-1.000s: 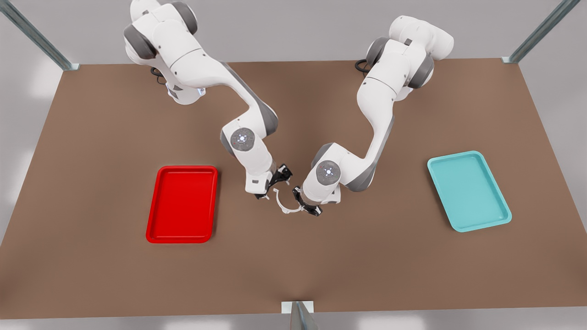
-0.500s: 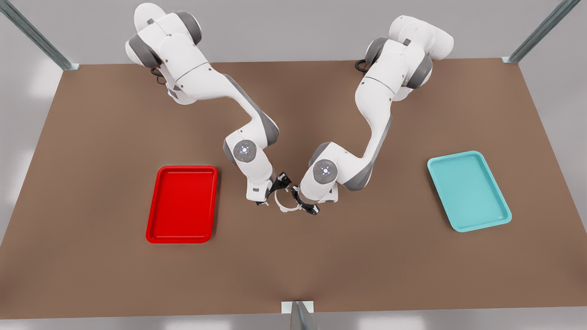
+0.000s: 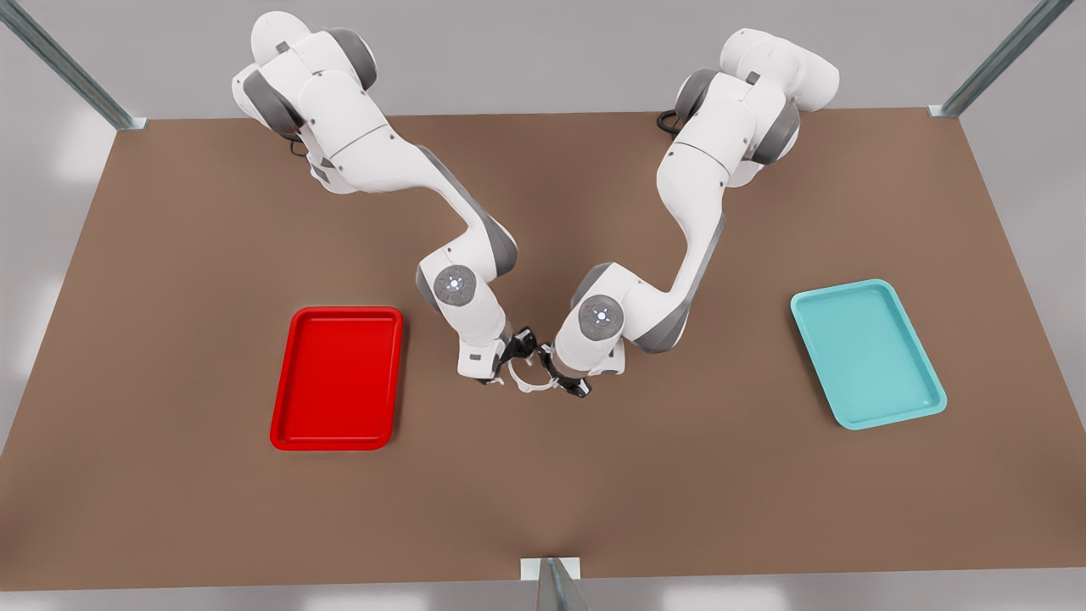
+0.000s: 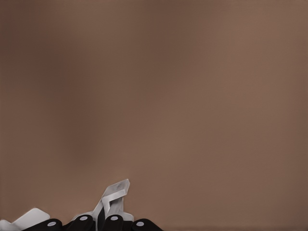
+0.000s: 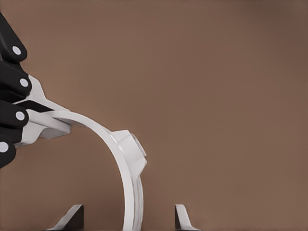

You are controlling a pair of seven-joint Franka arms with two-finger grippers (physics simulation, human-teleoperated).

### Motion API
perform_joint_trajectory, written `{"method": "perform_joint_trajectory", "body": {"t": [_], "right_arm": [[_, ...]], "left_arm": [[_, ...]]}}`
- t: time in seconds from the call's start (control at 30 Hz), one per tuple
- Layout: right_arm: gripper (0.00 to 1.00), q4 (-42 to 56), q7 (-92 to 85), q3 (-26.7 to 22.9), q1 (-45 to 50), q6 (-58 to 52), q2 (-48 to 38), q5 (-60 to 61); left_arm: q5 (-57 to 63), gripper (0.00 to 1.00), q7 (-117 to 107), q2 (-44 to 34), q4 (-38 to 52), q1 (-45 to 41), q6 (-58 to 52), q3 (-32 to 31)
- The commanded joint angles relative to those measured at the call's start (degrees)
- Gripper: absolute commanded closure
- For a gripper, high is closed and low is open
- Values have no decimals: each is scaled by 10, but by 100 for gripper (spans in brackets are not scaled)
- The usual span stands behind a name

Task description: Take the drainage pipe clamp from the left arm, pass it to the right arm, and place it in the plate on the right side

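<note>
In the front view, the small white half-ring drainage pipe clamp (image 3: 528, 379) is hanging above the brown counter (image 3: 543, 475), between the two grippers, right of the glossy red rectangular plate (image 3: 337, 377). In the left wrist view, the left gripper (image 4: 98, 224) is pinching the clamp's end. In the right wrist view, the right gripper (image 5: 129, 217) is spreading wide around the strap.

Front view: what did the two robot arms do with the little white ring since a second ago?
The right gripper closed in on the drainage pipe clamp. Its open fingers now sit on either side of the ring, not yet gripping. The left gripper stayed shut on the clamp's end and edged slightly toward the other arm. The red plate and the teal tray did not move.
</note>
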Motion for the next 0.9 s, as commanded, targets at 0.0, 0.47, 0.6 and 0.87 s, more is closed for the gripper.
{"method": "perform_joint_trajectory", "body": {"t": [0.0,0.47,0.6,0.87], "right_arm": [[33,2,-8,0,0,1,2,0],[79,10,-1,0,-3,1,2,2],[79,1,-5,-8,-28,-1,-1,1],[79,-9,-9,-11,-132,-69,-30,-58]], "left_arm": [[2,79,-93,-1,0,0,0,0],[2,0,-93,-5,0,5,-12,1],[0,0,-90,-20,0,11,-46,0],[-16,0,154,-60,4,70,-198,-4]]}}
